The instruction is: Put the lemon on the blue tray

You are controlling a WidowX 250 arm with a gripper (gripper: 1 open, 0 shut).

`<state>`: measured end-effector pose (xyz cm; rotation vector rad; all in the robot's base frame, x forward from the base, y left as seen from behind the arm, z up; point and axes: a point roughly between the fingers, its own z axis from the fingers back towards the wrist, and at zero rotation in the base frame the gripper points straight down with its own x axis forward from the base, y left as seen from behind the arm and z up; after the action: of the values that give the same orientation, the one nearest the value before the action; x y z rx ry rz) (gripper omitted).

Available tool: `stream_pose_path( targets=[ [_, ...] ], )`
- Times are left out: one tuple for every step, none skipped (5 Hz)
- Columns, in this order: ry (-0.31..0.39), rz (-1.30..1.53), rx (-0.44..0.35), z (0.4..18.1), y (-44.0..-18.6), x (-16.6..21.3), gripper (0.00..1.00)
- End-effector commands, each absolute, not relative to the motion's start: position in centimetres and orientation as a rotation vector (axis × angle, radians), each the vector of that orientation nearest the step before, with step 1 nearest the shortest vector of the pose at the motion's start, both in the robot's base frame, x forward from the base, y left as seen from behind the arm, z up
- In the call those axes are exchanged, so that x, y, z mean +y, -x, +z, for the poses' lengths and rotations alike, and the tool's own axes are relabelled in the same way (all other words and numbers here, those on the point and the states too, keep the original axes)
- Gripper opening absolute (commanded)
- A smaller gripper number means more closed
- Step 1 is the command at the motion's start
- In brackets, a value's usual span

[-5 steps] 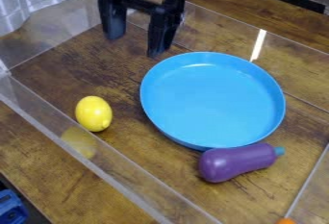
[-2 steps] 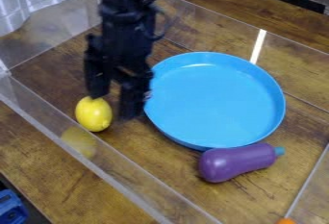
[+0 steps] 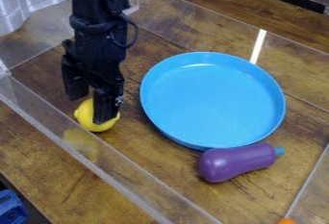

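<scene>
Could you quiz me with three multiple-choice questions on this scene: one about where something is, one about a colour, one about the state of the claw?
1. Where does the eggplant lie?
A. inside the blue tray
B. on the wooden table, beside the tray's near rim
C. on top of the lemon

2. What colour is the fruit under the gripper?
A. yellow
B. green
C. red

3. How does the gripper stand?
A. shut on the eggplant
B. raised high over the tray
C. open, pointing down, one finger over the lemon

Answers: 1 B, it rests on wood outside the rim. 2 A, the lemon is bright yellow. 3 C, one of its dark fingers is over the lemon.
</scene>
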<state>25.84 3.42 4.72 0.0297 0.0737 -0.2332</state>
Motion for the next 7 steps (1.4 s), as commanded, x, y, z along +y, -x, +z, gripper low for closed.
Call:
stream_pose_path(
  targets=[
    [-0.041,-0.270,0.035,5.4,-26.6,3.2,1.00],
    [-0.041,-0.253,0.031,3.7,-27.1,3.8,1.00],
    [-0.050,-0.234,0.019,2.7,-27.8,4.4,0.00],
    [-0.060,-0.211,-0.004,2.7,-28.4,5.0,0.00],
    [-0.060,-0.211,-0.014,2.7,-27.8,4.5,1.00],
    [-0.059,-0.214,-0.023,2.7,-27.0,4.0,0.00],
    [-0.056,-0.256,-0.029,2.7,-27.5,4.1,0.00]
  ],
)
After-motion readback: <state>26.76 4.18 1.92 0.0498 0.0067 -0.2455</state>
